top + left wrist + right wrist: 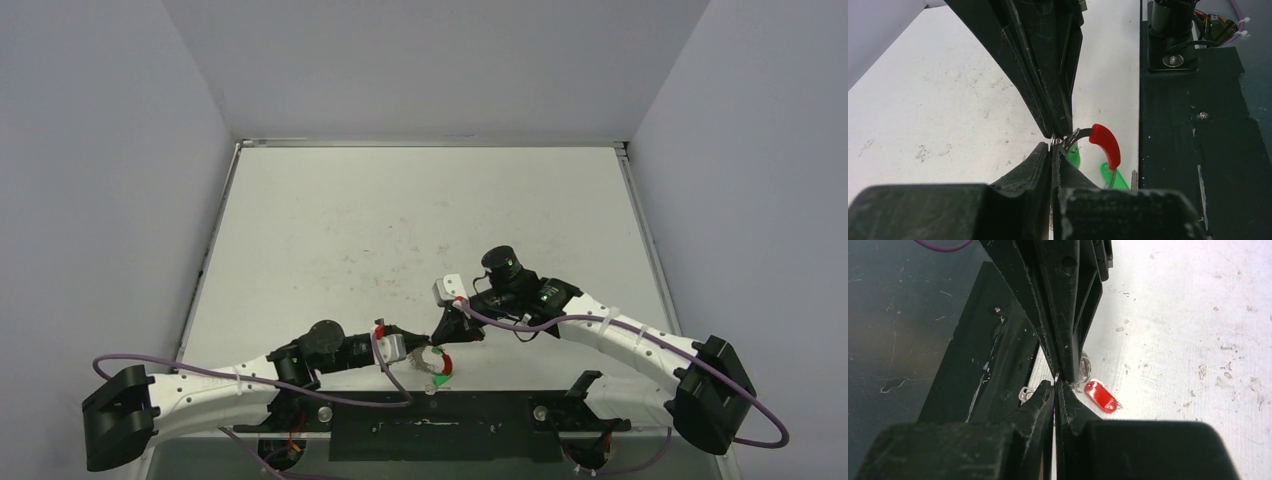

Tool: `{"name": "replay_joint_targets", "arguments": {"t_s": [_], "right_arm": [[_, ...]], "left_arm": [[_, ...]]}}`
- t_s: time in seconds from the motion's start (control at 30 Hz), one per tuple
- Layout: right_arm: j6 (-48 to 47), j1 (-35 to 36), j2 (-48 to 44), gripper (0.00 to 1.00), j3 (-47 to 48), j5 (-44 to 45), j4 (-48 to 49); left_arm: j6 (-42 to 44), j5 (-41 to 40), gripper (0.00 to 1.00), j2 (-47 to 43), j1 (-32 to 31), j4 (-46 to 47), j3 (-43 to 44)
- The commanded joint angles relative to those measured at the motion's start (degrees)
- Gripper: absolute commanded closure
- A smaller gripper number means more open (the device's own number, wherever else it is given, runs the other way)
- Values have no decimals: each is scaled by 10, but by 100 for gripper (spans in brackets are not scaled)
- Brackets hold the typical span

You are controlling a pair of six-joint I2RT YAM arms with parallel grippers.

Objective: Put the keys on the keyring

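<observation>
A: How far along are we on the surface (400, 220)?

B: Our left hand (1054, 140) and right hand (1055, 377) look pinched shut on the keyring (1105, 145) at the near edge. The keys (1113, 177) lie just under it. We can't tell if they're threaded.

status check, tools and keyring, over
Both shut on the keyring wire: left tool, right tool. Two green keys lie by it, threading unclear. Nothing seen in the way.
</observation>
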Motion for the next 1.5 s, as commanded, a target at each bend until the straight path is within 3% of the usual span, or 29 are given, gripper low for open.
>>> {"name": "replay_joint_targets", "arguments": {"t_s": [0.0, 0.23, 0.37, 0.5, 0.67, 0.8, 1.1, 1.23, 1.47], "right_arm": [[-3, 1, -16, 100, 12, -1, 34], [5, 1, -49, 72, 5, 61, 39], [23, 1, -78, 61, -5, 106, 56], [42, 3, -90, 57, -11, 121, 79], [48, 19, -77, 59, -3, 131, 86], [29, 47, -53, 62, 9, 153, 68], [20, 84, -7, 72, 17, 181, 73], [23, 85, 0, 88, 22, 181, 77], [47, 91, 17, 88, 23, 183, 105]], "left_arm": [[-1, 1, 100, -9, -2, 28, 31], [-34, -44, 100, -57, -2, -53, 51], [-45, -65, 100, -72, -2, -158, 89], [-51, -76, 100, -57, -2, -265, 142], [-57, -91, 100, -17, -2, -385, 214], [-62, -96, 100, 12, -2, -423, 250], [-61, -77, 100, 19, -2, -391, 241], [-62, -75, 100, 11, -2, -385, 233], [-66, -70, 100, 4, -2, -376, 224]]}}
